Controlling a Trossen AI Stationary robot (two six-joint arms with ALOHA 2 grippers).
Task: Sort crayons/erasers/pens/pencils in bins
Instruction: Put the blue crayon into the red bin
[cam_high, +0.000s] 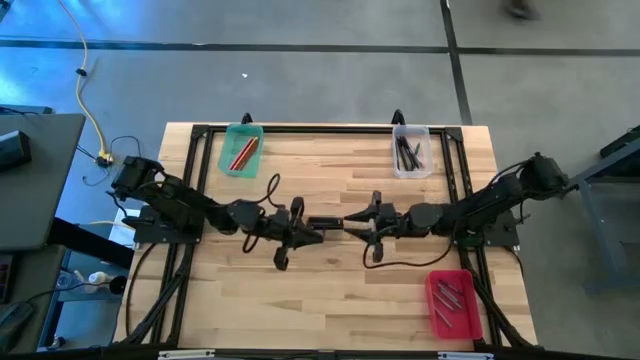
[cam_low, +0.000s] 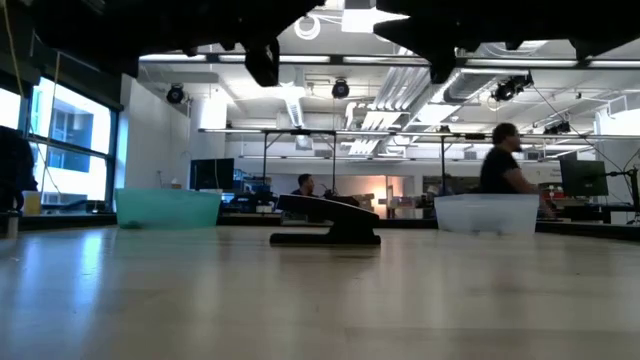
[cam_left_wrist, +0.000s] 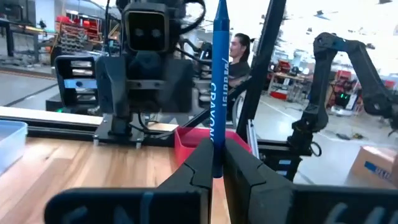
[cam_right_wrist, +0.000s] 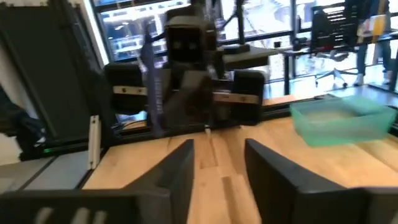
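A blue crayon (cam_left_wrist: 219, 93) is pinched in the left end effector (cam_high: 318, 222), whose fingers are pressed together on its lower part; the crayon stands upright, crosswise to the fingers, over the middle of the tabletop (cam_high: 330, 290). Its wrapper reads "CRAYON".

The right end effector (cam_high: 352, 224) faces the left one, just beside it over the same middle stretch of tabletop. Its fingers (cam_right_wrist: 180, 168) are spread, with nothing between them. The crayon's free end points up, not toward that gap.

Taking the middle of the tabletop as the landmark: the green bin (cam_high: 241, 148) with red pencils sits at the far left corner, the clear bin (cam_high: 411, 150) with dark pens at the far right corner, and the red bin (cam_high: 453, 303) near the right front.

The crayon is probably light and stiff, but waxy and brittle, so it could snap under a sideways load. The paper wrap gives a better purchase than bare wax. A hold near mid-length, across the wrapper, with modest pressure looks safest.
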